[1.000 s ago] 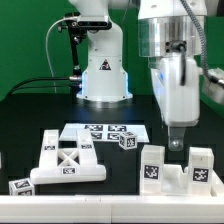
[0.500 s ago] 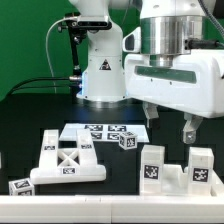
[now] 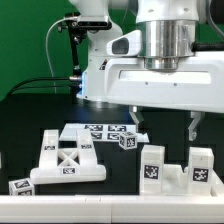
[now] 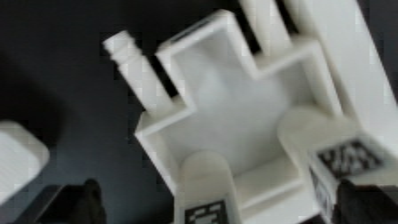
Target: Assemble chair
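Hovering over posted chair piece (image 3: 180,170) at desk (image 3: 20,135) front, exterior view's right: end effector (image 3: 167,126), released, fingers (image 3: 193,127) spread wide, nothing between. Braced panel (image 3: 66,163) at exterior view's left. Tagged block (image 3: 127,141) just beside marker board (image 3: 98,129). Wrist view blurred; shows chair piece (image 4: 231,110) below.

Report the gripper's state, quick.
Gripper: open, fingers spread wide, holding nothing; it hangs over the white chair piece.
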### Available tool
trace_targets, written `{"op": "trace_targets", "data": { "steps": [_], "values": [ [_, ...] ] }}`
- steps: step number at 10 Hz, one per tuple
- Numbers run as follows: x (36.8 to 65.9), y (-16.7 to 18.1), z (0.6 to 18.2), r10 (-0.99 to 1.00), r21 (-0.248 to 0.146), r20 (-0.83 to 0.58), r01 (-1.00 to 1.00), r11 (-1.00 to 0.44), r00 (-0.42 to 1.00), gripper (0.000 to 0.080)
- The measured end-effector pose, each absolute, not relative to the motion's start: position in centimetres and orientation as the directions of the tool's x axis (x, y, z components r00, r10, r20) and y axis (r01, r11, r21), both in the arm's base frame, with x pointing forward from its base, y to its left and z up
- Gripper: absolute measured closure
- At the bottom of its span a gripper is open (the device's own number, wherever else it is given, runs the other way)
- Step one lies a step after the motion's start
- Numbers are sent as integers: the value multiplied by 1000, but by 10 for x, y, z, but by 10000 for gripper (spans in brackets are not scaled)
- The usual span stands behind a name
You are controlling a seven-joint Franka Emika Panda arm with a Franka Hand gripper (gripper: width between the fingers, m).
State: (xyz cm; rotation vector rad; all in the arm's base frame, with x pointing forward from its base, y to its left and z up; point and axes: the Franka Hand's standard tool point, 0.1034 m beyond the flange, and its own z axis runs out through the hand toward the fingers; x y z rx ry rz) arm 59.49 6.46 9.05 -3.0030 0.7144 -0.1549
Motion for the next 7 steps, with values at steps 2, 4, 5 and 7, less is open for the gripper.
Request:
{"op": "trace_targets", "data": {
  "steps": [2, 4, 5, 7],
  "values": [
    [596, 63, 89, -341, -65, 138, -335, -940, 930, 151],
    [595, 62, 88, -357, -65, 130, -352, -934, 925, 151],
    [595, 62, 88, -347, -64, 139, -341, -938, 928, 151],
    [589, 51, 83, -247, -39, 240, -245, -969, 939, 151]
  ]
}}
